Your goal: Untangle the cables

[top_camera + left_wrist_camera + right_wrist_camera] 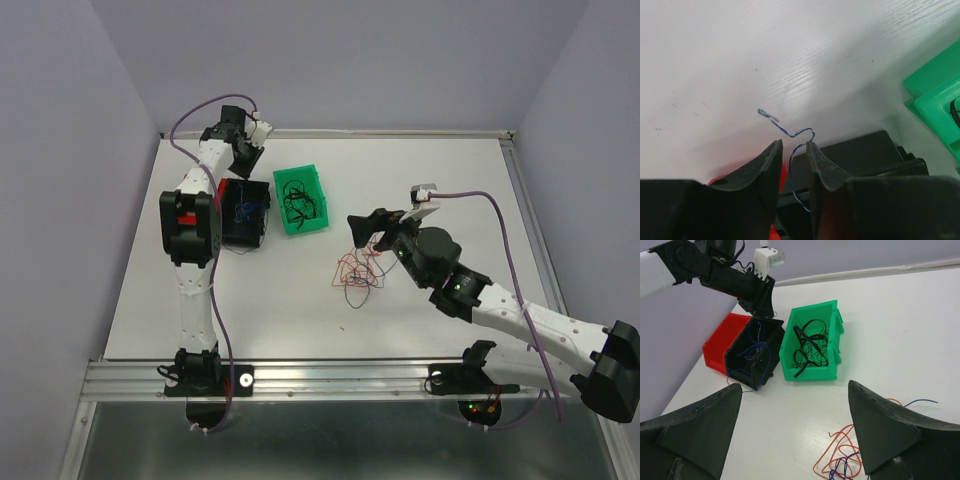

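Observation:
A tangle of red and blue cables (358, 272) lies on the white table (450, 180), also low in the right wrist view (845, 460). My right gripper (368, 235) hovers over its far edge, open (795, 386), with nothing between the fingers. My left gripper (243, 150) is at the back left, above a black bin (245, 213). Its jaws (792, 143) stand apart with a gap far wider than the thin blue cable (790, 131) that runs loosely between them and curls onto the table. More blue cables (756, 347) sit in the black bin (752, 352).
A green bin (302, 199) next to the black one holds black cables (810, 342). A red bin (720, 342) lies to the left of the black bin. Lavender walls close the table at the back and sides.

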{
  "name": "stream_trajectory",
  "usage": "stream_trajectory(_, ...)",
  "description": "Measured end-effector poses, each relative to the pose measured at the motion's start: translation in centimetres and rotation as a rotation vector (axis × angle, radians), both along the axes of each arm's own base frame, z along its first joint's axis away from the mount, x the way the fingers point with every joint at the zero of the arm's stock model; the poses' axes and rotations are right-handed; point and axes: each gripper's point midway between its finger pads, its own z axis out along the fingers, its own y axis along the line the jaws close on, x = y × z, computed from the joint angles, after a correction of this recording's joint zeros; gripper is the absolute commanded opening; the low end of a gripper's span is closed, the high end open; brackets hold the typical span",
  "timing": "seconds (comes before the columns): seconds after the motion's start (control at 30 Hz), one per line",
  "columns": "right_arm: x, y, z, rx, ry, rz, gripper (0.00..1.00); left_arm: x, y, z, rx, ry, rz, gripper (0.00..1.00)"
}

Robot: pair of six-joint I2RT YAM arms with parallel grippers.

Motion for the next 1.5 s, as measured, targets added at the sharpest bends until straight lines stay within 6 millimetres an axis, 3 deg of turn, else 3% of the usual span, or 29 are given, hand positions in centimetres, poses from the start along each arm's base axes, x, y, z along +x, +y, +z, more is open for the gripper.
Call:
stream_trajectory(0.07, 0.0, 0.0, 0.0, 0.0, 0.0, 0.0, 0.91, -0.1, 0.0, -0.5, 0.0, 0.011, -0.004, 0.25)
stream_trajectory(0.17, 0.0, 0.0, 0.0, 0.0, 0.0, 0.0, 0.91, -0.3, -0.1, -0.9, -0.001, 0.026, -0.006, 0.0)
stream_trajectory(0.43, 0.0, 0.0, 0.0, 0.0, 0.0, 0.0, 0.91, -0.6, -0.3, 0.4, -0.027, -0.034, 0.005, 0.0)
stream_trajectory(0.53, 0.0, 0.0, 0.0, 0.0, 0.0, 0.0, 0.91, -2.4, -0.4, 2.3, -0.051, -0.084, 0.003, 0.0)
stream_trajectory(0.7, 0.0, 0.0, 0.0, 0.0, 0.0, 0.0, 0.91, -6.0, -0.2, 8.6, -0.081, -0.272, -0.007, 0.0)
stream_trajectory(0.77, 0.0, 0.0, 0.0, 0.0, 0.0, 0.0, 0.91, -7.0, 0.0, 10.3, -0.083, -0.332, -0.01, 0.0)
stream_trajectory(0.83, 0.0, 0.0, 0.0, 0.0, 0.0, 0.0, 0.91, -7.6, 0.1, 10.6, -0.082, -0.359, -0.015, 0.0)
stream_trajectory(0.9, 0.0, 0.0, 0.0, 0.0, 0.0, 0.0, 0.91, -8.3, 0.0, 9.6, -0.082, -0.347, -0.028, 0.0)
stream_trajectory(1.1, 0.0, 0.0, 0.0, 0.0, 0.0, 0.0, 0.91, -11.4, -0.2, 2.7, -0.078, -0.182, -0.072, 0.0)
stream_trajectory(1.4, 0.0, 0.0, 0.0, 0.0, 0.0, 0.0, 0.91, -11.4, -0.5, -4.0, -0.075, -0.037, -0.1, 0.0)
stream_trajectory(1.5, 0.0, 0.0, 0.0, 0.001, 0.0, 0.0, 0.91, -11.6, -0.4, -6.1, -0.069, 0.014, -0.098, 0.08)
